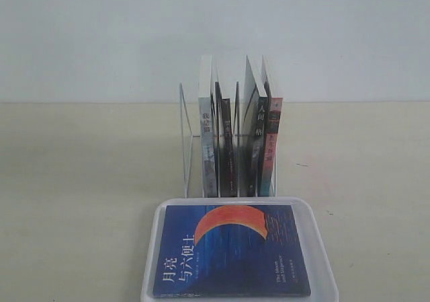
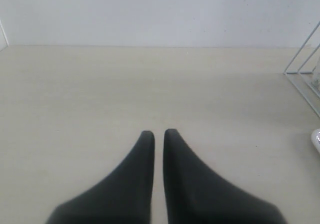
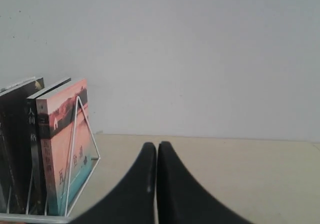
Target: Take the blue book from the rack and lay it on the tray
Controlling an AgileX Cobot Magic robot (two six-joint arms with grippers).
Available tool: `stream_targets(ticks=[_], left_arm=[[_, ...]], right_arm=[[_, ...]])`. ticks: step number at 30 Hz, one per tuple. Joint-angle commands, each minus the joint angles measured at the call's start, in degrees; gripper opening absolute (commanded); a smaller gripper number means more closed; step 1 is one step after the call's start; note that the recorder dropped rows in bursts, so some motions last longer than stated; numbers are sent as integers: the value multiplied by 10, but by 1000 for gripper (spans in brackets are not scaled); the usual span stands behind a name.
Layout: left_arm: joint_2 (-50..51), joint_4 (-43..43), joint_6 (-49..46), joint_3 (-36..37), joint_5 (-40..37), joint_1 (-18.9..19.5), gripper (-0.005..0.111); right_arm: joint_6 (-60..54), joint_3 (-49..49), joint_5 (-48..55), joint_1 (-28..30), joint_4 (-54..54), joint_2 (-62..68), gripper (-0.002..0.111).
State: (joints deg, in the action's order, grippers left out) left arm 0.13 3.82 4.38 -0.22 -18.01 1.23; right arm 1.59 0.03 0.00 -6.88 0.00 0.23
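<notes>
**Blue book flat on the white tray, both pincers closed on nothing**

Closest to the exterior camera, the thin dark blue paperback with the large orange-red crescent and white Chinese title (image 1: 232, 251) lies face up inside the white glossy rectangular plastic tray with rounded corners (image 1: 321, 248). The book fills most of the tray floor, with its title side toward the left rim. The tray sits on the pale beige desk (image 1: 80, 181).

Just behind the tray stands the small upright rack of thin pale dividers (image 1: 186, 140). It holds several books on end, among them a grey-spined book (image 1: 208, 147) at the left, a black-spined book (image 1: 257, 137) and a red-and-teal-spined book (image 1: 274, 140) at the right.

In the left wrist view, the left pincer (image 2: 158, 133) hovers over bare desk. Its dark fingers are drawn almost together, with only a thin slit between them and nothing in it. The rack's edge (image 2: 302, 64) and a corner of the tray (image 2: 316, 138) are visible off to one side.

In the right wrist view, the right pincer (image 3: 157, 145) has its tips pressed together and empty, near the rack's end (image 3: 75, 149).
</notes>
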Motion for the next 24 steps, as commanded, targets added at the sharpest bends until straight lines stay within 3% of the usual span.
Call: stream_targets(ticks=[1,14,24], left_arm=[[-1,2,-1,2,6,-5,6],[-1,2,-1,2,4,-5,6],[-1,2,-1,2,4,-5,6]], right_arm=[[-8,0,64,14,-5,-2,0],[-11,0,199,17,-5,-2,0],[-19,0,201,17,-5,-2,0]])
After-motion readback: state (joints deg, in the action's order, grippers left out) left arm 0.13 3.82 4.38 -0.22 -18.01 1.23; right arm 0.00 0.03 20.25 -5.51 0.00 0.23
